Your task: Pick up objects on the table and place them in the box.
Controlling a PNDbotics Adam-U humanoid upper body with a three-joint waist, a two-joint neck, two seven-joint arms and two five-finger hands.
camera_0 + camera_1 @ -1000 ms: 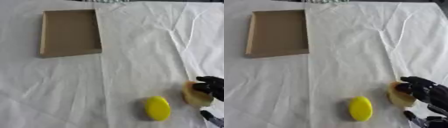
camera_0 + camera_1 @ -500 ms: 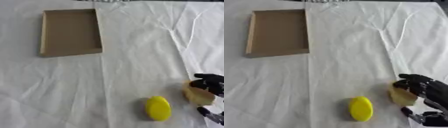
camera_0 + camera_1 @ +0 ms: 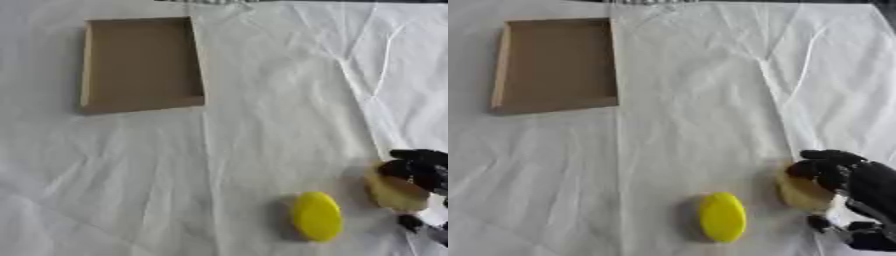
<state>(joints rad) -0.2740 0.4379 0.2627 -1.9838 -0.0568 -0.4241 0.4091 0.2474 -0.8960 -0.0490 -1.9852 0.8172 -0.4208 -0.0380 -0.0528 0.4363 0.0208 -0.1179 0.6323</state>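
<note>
Here the tan object [image 3: 801,192] sits within the right robot hand [image 3: 859,186]'s curled fingers

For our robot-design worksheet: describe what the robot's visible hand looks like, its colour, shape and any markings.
Only the right hand shows, at the lower right edge. It is mostly black, with thick, rounded, segmented fingers and a bulky palm. No cables or markings can be made out, but a little silver shows on the underside.

White wrinkled cloth [image 3: 262,125] covering table.
</note>
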